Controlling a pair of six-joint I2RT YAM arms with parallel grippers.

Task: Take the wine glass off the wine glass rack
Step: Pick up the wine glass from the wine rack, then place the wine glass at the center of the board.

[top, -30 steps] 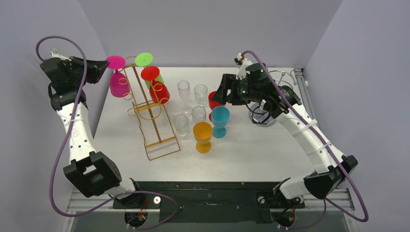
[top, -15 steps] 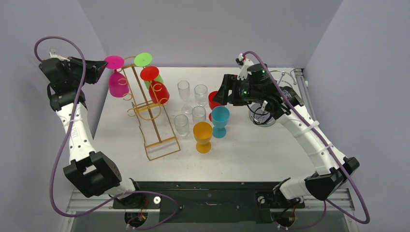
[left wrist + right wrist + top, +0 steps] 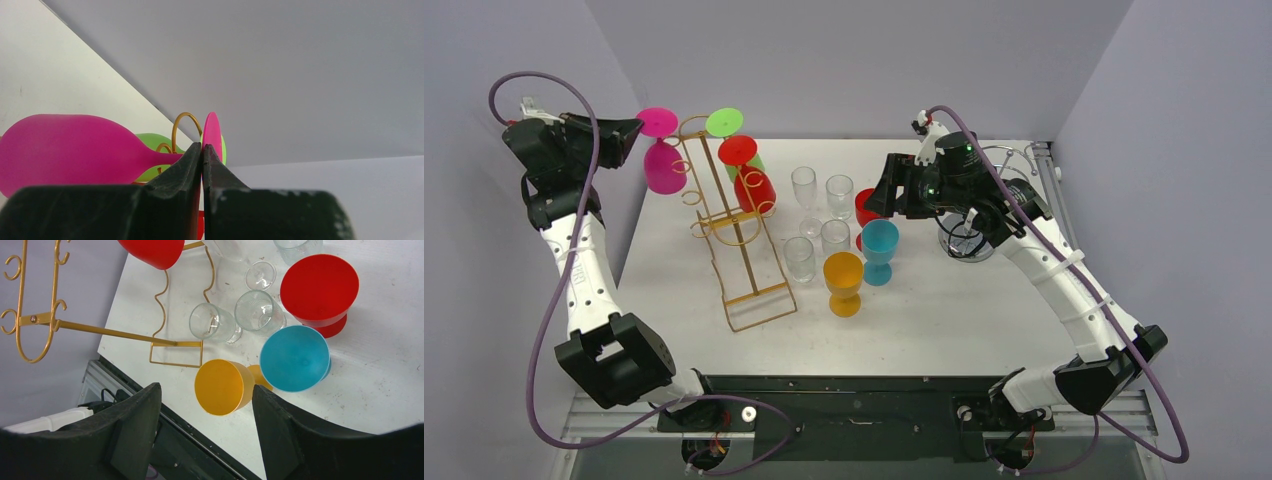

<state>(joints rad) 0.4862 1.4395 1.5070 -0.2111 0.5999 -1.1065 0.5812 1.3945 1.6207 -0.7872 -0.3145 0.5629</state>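
Observation:
A gold wire rack [image 3: 736, 232] stands at the table's left. A magenta wine glass [image 3: 664, 166] hangs upside down at the rack's top left, its round foot [image 3: 657, 122] up. My left gripper [image 3: 631, 132] is shut on the edge of that foot; the left wrist view shows the fingers [image 3: 187, 167] pinching the foot [image 3: 212, 132], with the magenta bowl [image 3: 70, 150] to the left. A red glass [image 3: 752, 185] and a green one [image 3: 723, 122] also hang on the rack. My right gripper [image 3: 886, 190] is open and empty above the glasses on the table.
On the table stand several clear glasses [image 3: 810, 225], a red glass [image 3: 865, 208], a teal glass [image 3: 880, 248] and an orange glass [image 3: 844, 282]. An empty silver wire rack [image 3: 969, 235] sits at the right. Walls close in on the left, back and right.
My left gripper has drawn the magenta glass slightly left and up, away from the rack's top hook. The right arm has barely moved.

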